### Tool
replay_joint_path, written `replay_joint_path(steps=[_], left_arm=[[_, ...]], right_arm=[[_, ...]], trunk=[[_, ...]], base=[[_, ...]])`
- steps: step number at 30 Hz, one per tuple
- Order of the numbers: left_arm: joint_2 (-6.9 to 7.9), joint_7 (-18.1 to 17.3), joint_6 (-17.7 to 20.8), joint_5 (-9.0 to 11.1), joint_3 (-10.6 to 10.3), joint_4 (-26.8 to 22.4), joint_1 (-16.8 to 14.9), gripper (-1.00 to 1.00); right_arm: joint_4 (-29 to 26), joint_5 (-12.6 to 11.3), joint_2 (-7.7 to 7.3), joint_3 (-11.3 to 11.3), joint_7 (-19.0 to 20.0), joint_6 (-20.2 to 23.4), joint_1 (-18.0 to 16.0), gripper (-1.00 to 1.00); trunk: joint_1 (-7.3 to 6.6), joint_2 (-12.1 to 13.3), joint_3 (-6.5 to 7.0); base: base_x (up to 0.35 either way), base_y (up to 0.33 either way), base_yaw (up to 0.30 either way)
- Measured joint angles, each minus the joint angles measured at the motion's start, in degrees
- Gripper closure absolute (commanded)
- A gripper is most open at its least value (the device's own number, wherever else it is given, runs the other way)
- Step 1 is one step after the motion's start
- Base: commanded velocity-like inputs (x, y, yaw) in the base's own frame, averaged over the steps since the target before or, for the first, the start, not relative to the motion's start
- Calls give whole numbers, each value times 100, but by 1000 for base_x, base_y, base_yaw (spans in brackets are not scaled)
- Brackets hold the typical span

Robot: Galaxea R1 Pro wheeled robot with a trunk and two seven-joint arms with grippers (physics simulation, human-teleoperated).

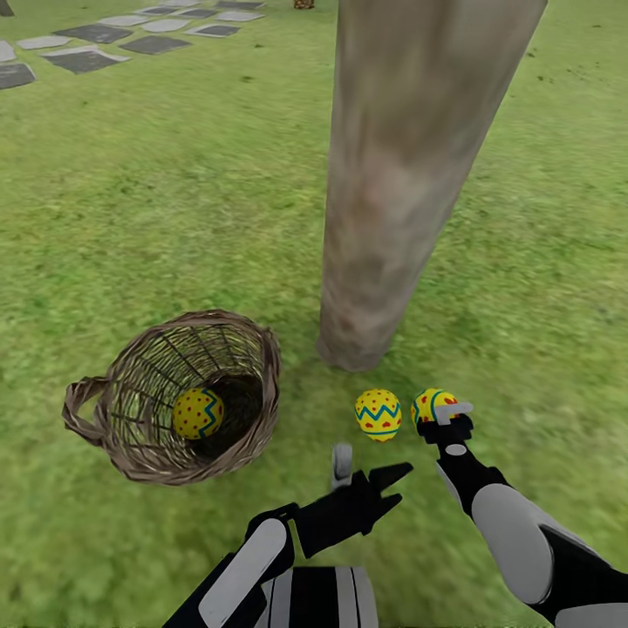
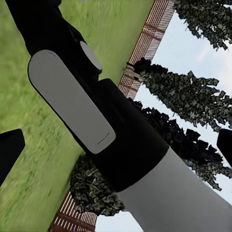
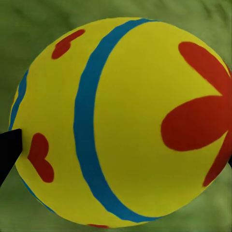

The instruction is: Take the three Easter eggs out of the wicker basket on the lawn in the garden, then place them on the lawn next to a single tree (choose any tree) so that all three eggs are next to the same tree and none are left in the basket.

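The tree [image 1: 397, 183], a thick pale trunk, rises from the lawn [image 1: 157, 218]. The wicker basket [image 1: 148, 449] stands upright beside it with one Easter egg [image 1: 197, 412] inside. A second egg [image 1: 378, 414] rests on the grass at the trunk's foot. The third egg [image 1: 429, 403] [image 3: 121, 121], with the red flower mark, sits just right of it between the fingers of my right gripper [image 1: 443, 417], which is open; one black fingertip [image 3: 8, 152] sits at the egg's side. My left gripper [image 1: 368, 471] hangs open and empty above the grass near the basket.
Grey stepping stones [image 1: 87, 44] lie far off at the back left. A slatted wooden fence [image 2: 152, 31] and dark-leaved trees [image 2: 183, 92] stand beyond my right forearm [image 2: 96, 121] in the left wrist view.
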Motion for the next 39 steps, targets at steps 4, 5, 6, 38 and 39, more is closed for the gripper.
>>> replay_joint_path(steps=[4, 5, 6, 38, 39], left_arm=[[24, -65, -65, -18, 64, -64, -35, -100], [23, -73, -97, -12, 87, -97, -35, -100], [23, -73, -108, 0, 83, -129, -35, -100], [71, -186, -122, 11, 435, -659, -44, -100], [71, -187, -123, 11, 437, -659, -44, -100]], right_arm=[[-12, 8, 26, 42, 11, 55, -1, 100], [21, 8, 26, 43, 12, 56, -1, 100], [41, 8, 25, 43, 13, 56, -1, 100], [146, -18, 6, 35, 7, 47, 25, -100], [146, -18, 5, 35, 7, 47, 25, -100]], trunk=[[2, -2, -23], [2, -2, -23], [2, -2, -23], [2, -2, -23], [2, -2, -23]], base=[[0, 0, 0], [0, 0, 0], [0, 0, 0], [0, 0, 0], [0, 0, 0]])
